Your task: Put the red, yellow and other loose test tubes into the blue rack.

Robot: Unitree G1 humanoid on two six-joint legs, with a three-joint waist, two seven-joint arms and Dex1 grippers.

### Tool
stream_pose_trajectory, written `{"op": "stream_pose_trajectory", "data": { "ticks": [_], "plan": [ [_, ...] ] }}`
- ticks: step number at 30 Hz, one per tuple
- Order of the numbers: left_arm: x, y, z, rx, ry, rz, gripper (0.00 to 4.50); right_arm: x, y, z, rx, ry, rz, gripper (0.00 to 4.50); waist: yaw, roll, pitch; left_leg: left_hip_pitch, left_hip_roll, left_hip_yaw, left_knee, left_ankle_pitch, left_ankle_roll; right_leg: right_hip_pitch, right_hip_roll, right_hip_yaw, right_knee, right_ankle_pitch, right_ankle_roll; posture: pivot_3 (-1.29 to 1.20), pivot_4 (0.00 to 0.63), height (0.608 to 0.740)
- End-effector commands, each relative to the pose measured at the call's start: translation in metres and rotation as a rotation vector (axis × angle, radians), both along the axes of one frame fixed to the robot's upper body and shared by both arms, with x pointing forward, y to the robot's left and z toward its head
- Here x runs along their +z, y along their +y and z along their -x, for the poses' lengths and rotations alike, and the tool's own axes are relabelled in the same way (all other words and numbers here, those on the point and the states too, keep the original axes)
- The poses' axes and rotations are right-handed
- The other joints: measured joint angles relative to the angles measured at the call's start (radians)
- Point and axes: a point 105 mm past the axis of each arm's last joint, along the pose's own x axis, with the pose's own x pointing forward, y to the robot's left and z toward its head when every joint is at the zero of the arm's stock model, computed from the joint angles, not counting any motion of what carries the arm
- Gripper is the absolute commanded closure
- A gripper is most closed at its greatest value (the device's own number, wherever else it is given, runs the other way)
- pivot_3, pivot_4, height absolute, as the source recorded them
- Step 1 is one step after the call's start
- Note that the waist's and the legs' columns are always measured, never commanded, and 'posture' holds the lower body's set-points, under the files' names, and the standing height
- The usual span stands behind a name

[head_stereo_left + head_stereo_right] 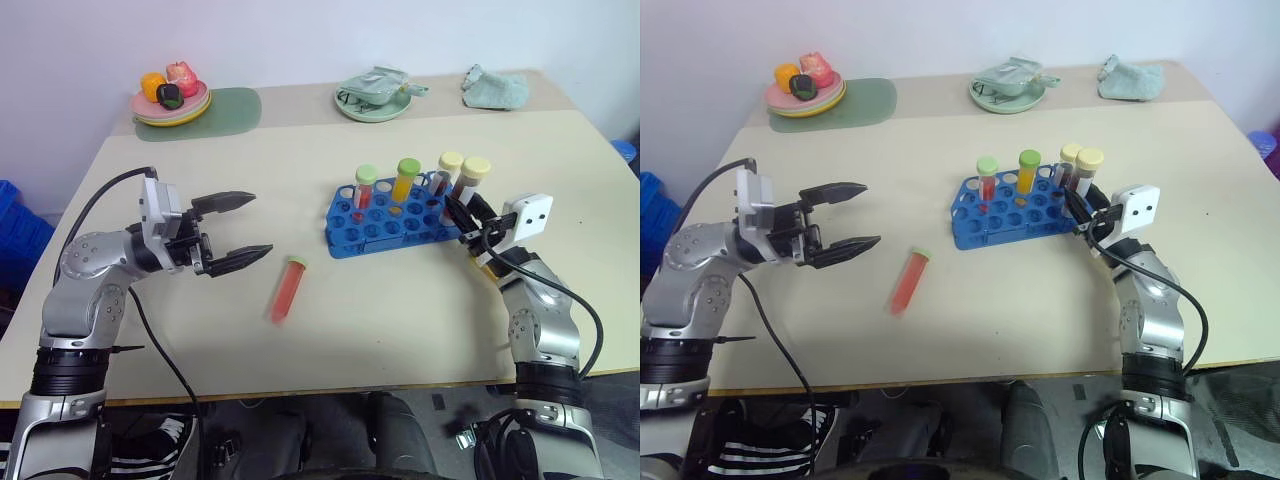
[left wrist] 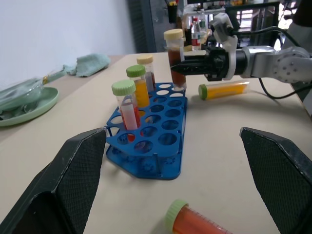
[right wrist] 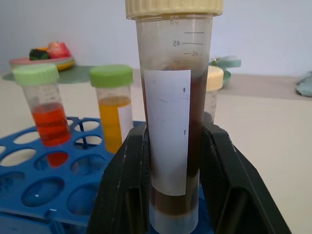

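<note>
The blue rack point(image 1: 385, 230) sits right of the table's middle. Three tubes stand in it: red liquid with a light-green cap point(image 1: 366, 186), yellow with a green cap point(image 1: 406, 179), and one with a pale-yellow cap point(image 1: 450, 168). My right gripper point(image 1: 462, 212) is shut on an upright dark-red tube point(image 3: 170, 126) with a pale-yellow cap, at the rack's right end. Whether its bottom sits in a hole I cannot tell. A loose red-orange tube point(image 1: 286, 290) lies left of the rack. My left gripper point(image 1: 258, 226) hangs open beside it, empty. Another yellow tube point(image 2: 226, 90) lies beyond the rack, by the right gripper.
At the back left, a plate of toy fruit point(image 1: 170, 100) rests on a green mat point(image 1: 230, 108). A green dish with a crumpled bag point(image 1: 373, 98) and a folded cloth point(image 1: 495, 88) lie along the back edge. A blue crate point(image 1: 15, 235) stands off the table's left side.
</note>
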Motion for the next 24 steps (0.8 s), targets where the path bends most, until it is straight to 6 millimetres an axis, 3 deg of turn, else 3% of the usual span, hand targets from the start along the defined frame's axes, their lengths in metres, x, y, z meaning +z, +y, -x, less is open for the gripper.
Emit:
{"op": "stream_pose_trajectory", "data": {
  "ticks": [1, 7, 21, 24],
  "plan": [
    [0.0111, 0.001, 0.0046, 0.0, -0.045, -0.002, 0.0, 0.0124, -0.0018, -0.0016, -0.009, -0.054, 0.037, 3.61, 0.0, 0.0, 0.0, 0.0, 0.0, 0.0, 0.0, 0.0, 0.0, 0.0, 0.0, 0.0, 0.0, 0.0, 0.0, 0.0, 0.15, 0.74],
    [0.0121, 0.0, 0.0049, -0.002, -0.045, -0.003, 0.0, 0.0091, -0.0081, -0.0052, -0.035, -0.041, 0.046, 3.61, 0.0, 0.0, 0.0, 0.0, 0.0, 0.0, 0.0, 0.0, 0.0, 0.0, 0.0, 0.0, 0.0, 0.0, 0.0, 0.0, 0.15, 0.74],
    [0.0133, 0.0012, 0.0037, 0.005, -0.045, -0.005, 0.0, 0.0031, -0.0004, -0.0075, 0.005, -0.016, 0.024, 3.61, -0.001, 0.0, 0.0, 0.0, 0.0, 0.0, 0.0, 0.0, 0.0, 0.0, 0.0, 0.0, 0.0, 0.0, 0.0, 0.0, 0.15, 0.74],
    [0.0134, 0.0016, 0.0034, 0.008, -0.045, -0.004, 0.0, 0.0047, -0.0014, -0.0064, 0.015, -0.018, -0.009, 2.26, -0.001, 0.0, 0.0, 0.0, 0.0, 0.0, 0.0, 0.0, 0.0, 0.0, 0.0, 0.0, 0.0, 0.0, 0.0, 0.0, 0.15, 0.74]
  ]
}}
